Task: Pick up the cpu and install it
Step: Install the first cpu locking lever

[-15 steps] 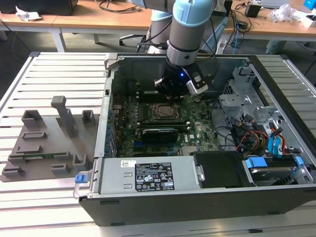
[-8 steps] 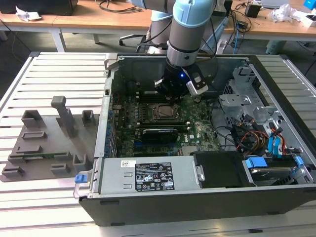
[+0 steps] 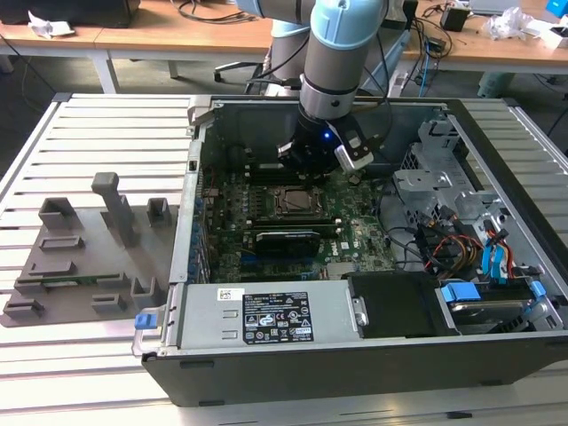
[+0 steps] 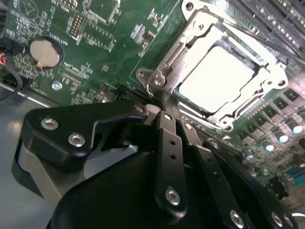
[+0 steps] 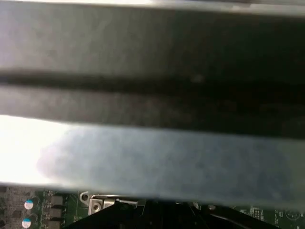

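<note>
The cpu (image 3: 297, 202) is a silvery square lying flat inside the socket frame (image 3: 277, 192) on the green motherboard (image 3: 355, 222), within the open computer case. In the second wrist view the cpu (image 4: 217, 78) shines bright inside the metal bracket (image 4: 200, 21). My gripper (image 3: 312, 161) hangs over the board just behind the socket. In the second wrist view its black fingers (image 4: 163, 102) meet tip to tip beside the bracket's corner, with nothing between them. The gripper is shut and empty.
A grey fixture tray (image 3: 80, 257) with upright holders lies at the exterior view's left. A labelled power supply (image 3: 266, 319) spans the case front. A long black expansion card (image 3: 286, 240) sits in front of the socket. Drive cages and cables (image 3: 461, 240) crowd the right. A coin battery (image 4: 45, 52) sits on the board.
</note>
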